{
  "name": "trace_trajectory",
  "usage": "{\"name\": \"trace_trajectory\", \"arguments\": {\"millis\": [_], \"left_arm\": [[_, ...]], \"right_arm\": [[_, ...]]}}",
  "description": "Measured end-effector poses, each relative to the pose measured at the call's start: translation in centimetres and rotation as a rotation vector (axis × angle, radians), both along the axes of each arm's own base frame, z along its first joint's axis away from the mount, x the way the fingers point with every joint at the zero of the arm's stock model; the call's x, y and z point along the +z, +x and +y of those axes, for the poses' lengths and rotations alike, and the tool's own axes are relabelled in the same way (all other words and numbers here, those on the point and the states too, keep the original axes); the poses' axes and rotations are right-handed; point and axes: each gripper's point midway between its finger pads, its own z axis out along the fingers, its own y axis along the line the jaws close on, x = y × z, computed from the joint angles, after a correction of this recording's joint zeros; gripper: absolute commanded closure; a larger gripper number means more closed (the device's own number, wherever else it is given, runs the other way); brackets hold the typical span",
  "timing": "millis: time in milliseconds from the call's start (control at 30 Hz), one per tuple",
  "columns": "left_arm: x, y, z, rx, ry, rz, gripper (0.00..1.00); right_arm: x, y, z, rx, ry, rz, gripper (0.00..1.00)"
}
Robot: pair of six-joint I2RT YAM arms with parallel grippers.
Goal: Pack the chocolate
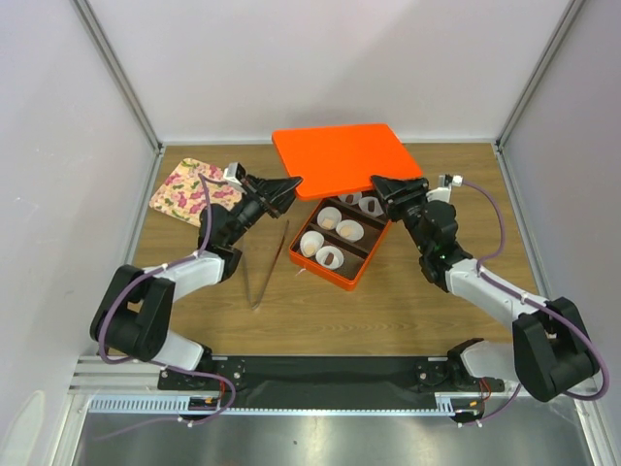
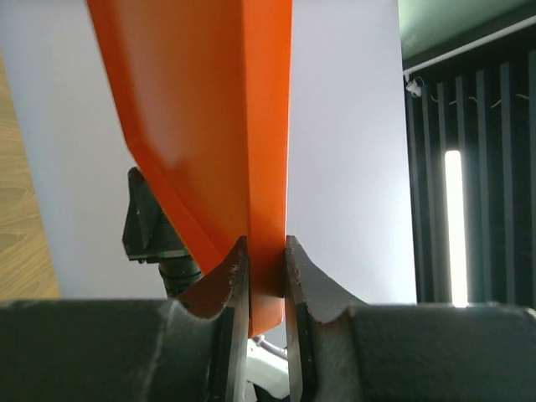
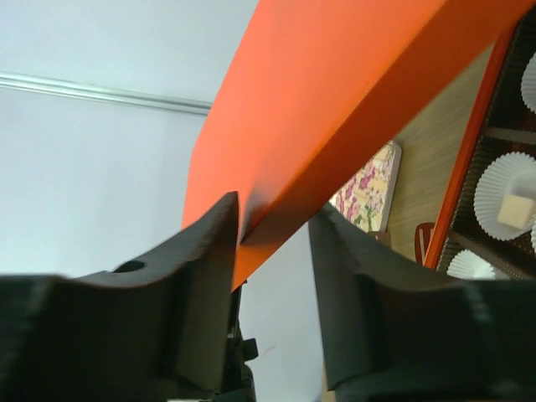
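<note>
An orange lid (image 1: 344,157) hangs tilted over the back of the orange divided box (image 1: 342,280). My left gripper (image 1: 291,184) is shut on the lid's left edge, and the rim sits pinched between the jaws in the left wrist view (image 2: 266,251). My right gripper (image 1: 380,184) is closing on the lid's right corner (image 3: 272,213). The box holds several white paper cups (image 1: 349,230). Small pale golden chocolate pieces lie in some cups (image 1: 330,221), and one shows in the right wrist view (image 3: 517,209). The back cups are partly hidden by the lid.
Metal tongs (image 1: 262,277) lie on the wooden table left of the box. A floral pad (image 1: 189,189) lies at the back left and also shows in the right wrist view (image 3: 368,188). White walls close in the left, right and back.
</note>
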Motion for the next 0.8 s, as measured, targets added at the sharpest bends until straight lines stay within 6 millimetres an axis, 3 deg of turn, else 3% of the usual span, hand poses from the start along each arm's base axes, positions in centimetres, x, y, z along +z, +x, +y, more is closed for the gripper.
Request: {"name": "trace_trajectory", "arguments": {"millis": [300, 367, 400, 500, 600, 800], "left_arm": [[-1.6, -1.9, -0.2, -0.009, 0.065, -0.039, 1.0], [-1.2, -2.6, -0.4, -0.018, 0.076, -0.068, 0.94], [-0.9, -2.9, -0.4, -0.019, 0.081, -0.086, 0.9], [-0.5, -3.8, -0.2, -0.015, 0.102, -0.134, 0.51], [-0.9, -5.1, -0.3, -0.036, 0.148, -0.163, 0.32], [-0.5, -7.4, 0.3, -0.021, 0.245, -0.222, 0.14]], "right_arm": [[2.9, 0.1, -0.8, -0.005, 0.089, -0.077, 0.92], [3.1, 0.0, -0.9, 0.005, 0.091, -0.086, 1.0], [3.2, -0.1, -0.8, 0.014, 0.091, -0.089, 1.0], [4.0, -0.5, -0.5, 0.057, 0.097, -0.12, 1.0], [5.2, -0.7, -1.3, 0.069, 0.098, -0.175, 1.0], [5.4, -0.3, -5.1, 0.054, 0.028, -0.213, 1.0]]}}
